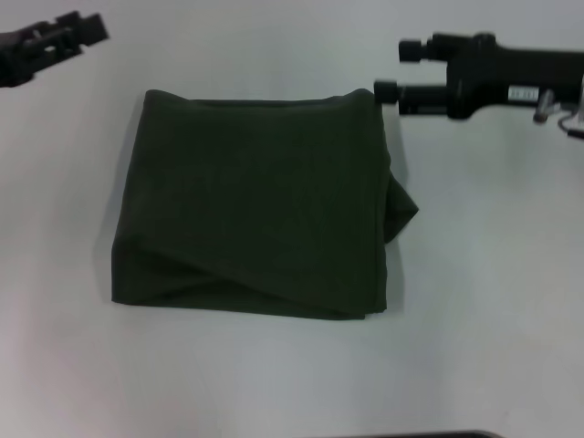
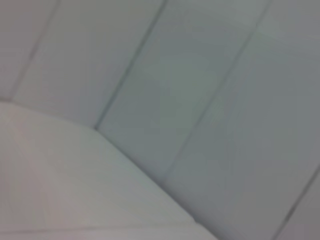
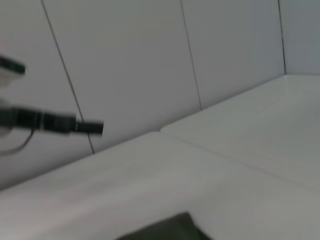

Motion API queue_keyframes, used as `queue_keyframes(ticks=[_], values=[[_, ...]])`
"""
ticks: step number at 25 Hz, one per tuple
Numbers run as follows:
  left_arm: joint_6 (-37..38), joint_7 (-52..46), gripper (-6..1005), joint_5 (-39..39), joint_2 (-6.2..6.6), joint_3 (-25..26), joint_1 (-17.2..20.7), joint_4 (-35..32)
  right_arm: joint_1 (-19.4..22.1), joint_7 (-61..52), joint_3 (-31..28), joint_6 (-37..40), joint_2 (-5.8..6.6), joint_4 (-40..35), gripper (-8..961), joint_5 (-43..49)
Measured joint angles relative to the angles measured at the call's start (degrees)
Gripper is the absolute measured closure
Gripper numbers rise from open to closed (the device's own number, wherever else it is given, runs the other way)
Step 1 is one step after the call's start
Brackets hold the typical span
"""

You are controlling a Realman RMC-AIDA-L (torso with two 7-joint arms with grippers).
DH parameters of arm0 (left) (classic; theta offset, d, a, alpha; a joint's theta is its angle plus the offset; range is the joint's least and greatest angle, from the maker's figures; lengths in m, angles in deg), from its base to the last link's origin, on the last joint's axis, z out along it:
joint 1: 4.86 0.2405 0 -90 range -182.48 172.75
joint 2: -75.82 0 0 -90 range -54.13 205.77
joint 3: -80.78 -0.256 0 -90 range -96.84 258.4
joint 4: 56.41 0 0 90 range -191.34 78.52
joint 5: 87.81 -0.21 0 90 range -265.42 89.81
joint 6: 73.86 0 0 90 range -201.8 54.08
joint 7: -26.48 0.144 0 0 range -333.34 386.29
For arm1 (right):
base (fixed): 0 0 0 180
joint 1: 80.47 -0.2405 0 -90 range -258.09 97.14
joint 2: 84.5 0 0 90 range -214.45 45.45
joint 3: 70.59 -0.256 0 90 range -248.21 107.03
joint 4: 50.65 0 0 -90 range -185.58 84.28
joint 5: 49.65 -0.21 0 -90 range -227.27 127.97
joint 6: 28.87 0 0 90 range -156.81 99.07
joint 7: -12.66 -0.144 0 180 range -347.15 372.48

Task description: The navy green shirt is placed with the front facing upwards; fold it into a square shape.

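The navy green shirt (image 1: 260,201) lies folded into a rough square in the middle of the white table (image 1: 493,301), plain dark side up. One fold bulges out at its right edge, and no lettering shows. My right gripper (image 1: 400,70) hovers open at the shirt's far right corner, holding nothing, its nearer finger just beside the cloth. My left gripper (image 1: 78,41) is open at the far left, well clear of the shirt. A dark sliver of the shirt (image 3: 165,230) shows in the right wrist view. The left wrist view shows only table and wall.
White table surface surrounds the shirt on all sides. A pale panelled wall (image 3: 150,60) stands behind the table's far edge. A dark strip (image 1: 429,434) shows at the table's near edge.
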Motion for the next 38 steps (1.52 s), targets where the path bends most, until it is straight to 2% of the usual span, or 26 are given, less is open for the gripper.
queue_keyframes(ticks=[2, 6, 8, 17, 21, 31, 34, 38], values=[[-0.09, 0.50, 353, 2.25, -0.20, 0.30, 1.31, 0.18, 0.86, 3.24, 0.01, -0.96, 0.05, 3.04, 134, -0.02], [-0.18, 3.33, 353, 7.61, -1.56, 1.31, 4.09, 0.83, 2.05, 11.33, -0.45, -3.72, 0.07, 10.06, 134, -1.41], [-0.96, 5.23, 353, 10.43, -2.03, 1.71, 5.08, 1.70, 1.90, 21.28, -0.15, -4.50, -0.11, 16.49, 133, -2.83], [-3.69, 5.59, 353, 11.40, -1.58, 2.46, 5.01, 3.58, -1.90, 36.89, 0.18, -6.95, -0.50, 29.26, 133, -4.89], [-4.39, 5.59, 353, 11.43, -1.64, 3.37, 4.76, 4.19, -2.17, 39.84, -0.25, -11.48, -0.53, 31.71, 133, -5.55], [-6.03, 5.64, 353, 11.50, -2.00, 3.61, 4.08, 5.42, -4.90, 36.65, -0.46, -26.27, -0.65, 34.16, 133, -7.34], [-6.50, 5.65, 354, 11.51, -1.90, 3.59, 4.09, 6.13, -5.08, 37.12, -0.52, -27.56, -0.64, 34.39, 133, -9.34], [-6.88, 5.67, 354, 11.51, -1.66, 3.70, 4.22, 6.69, -4.73, 37.21, -0.34, -24.32, -0.43, 33.07, 134, -11.81]])
